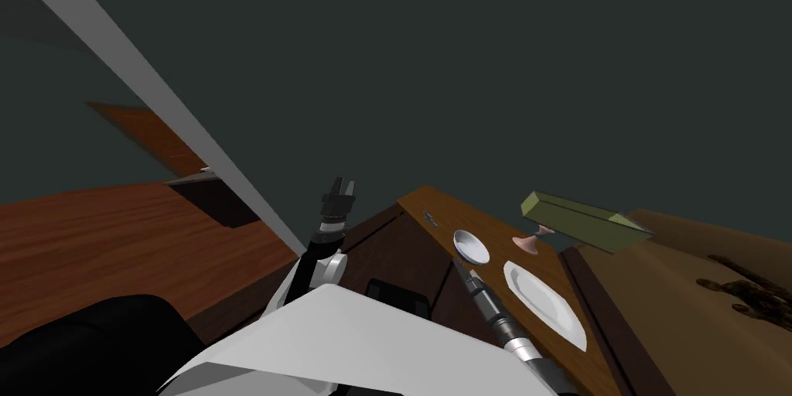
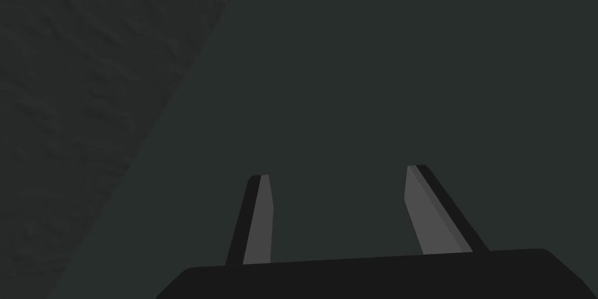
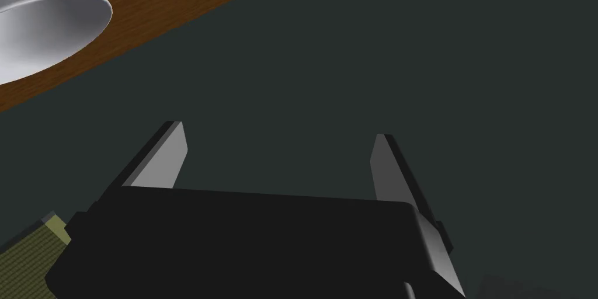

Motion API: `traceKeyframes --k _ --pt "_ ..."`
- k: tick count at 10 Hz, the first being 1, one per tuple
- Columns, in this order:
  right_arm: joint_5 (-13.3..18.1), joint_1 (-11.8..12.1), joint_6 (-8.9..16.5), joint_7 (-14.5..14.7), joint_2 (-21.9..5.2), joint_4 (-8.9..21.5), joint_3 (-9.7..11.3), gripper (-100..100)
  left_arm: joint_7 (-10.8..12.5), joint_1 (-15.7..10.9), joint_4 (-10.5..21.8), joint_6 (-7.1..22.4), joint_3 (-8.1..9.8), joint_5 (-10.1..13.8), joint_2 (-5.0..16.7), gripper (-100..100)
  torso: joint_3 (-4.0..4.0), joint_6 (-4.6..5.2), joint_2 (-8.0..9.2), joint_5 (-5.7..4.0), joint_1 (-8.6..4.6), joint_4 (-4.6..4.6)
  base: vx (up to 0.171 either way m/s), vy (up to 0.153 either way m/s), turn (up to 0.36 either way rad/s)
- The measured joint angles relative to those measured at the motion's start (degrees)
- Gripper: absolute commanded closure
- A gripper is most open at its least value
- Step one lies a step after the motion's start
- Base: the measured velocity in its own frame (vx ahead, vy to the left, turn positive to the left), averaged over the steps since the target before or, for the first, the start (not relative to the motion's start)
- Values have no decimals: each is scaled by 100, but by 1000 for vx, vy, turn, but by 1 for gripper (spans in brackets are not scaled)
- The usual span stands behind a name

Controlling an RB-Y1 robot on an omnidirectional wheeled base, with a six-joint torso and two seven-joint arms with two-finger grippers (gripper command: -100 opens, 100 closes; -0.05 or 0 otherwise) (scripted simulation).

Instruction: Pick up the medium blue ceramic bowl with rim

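The bowl (image 1: 470, 247) is pale grey-white with a rim and sits upright on the brown wooden table (image 1: 433, 206), near its front edge. In the right wrist view the bowl (image 3: 44, 27) lies off to one side of the fingers, not between them. My right gripper (image 3: 277, 133) is open and holds nothing. In the head view the right gripper (image 1: 462, 265) ends just at the near side of the bowl; I cannot tell whether it touches. My left gripper (image 1: 343, 185) is raised to the left of the table, and in its wrist view the left gripper (image 2: 337, 173) is open and empty.
A white oval plate (image 1: 543, 296) lies just right of the bowl. Behind it stand a pink stemmed piece (image 1: 530, 243) and a long olive box (image 1: 584, 221). A small dark item (image 1: 430, 219) lies near the table's far corner. Wooden floor (image 1: 93, 252) spreads to the left.
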Motion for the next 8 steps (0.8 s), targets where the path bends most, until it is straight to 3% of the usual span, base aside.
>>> traceKeyframes --k 2,6,8 --pt "113 252 142 89 -202 177 14 -100 0 0 0 0 0 0 0 0 -2 0 -3 0 0 -1 57 4 193" --pt "284 409 657 203 -503 244 170 -100 0 1 0 0 1 0 0 0 1 5 2 0 -1 0 42 1 156" --pt "422 537 1001 276 -876 482 279 -100 0 0 0 0 0 0 0 0 -10 -1 -18 -2 -8 -4 94 -15 262"
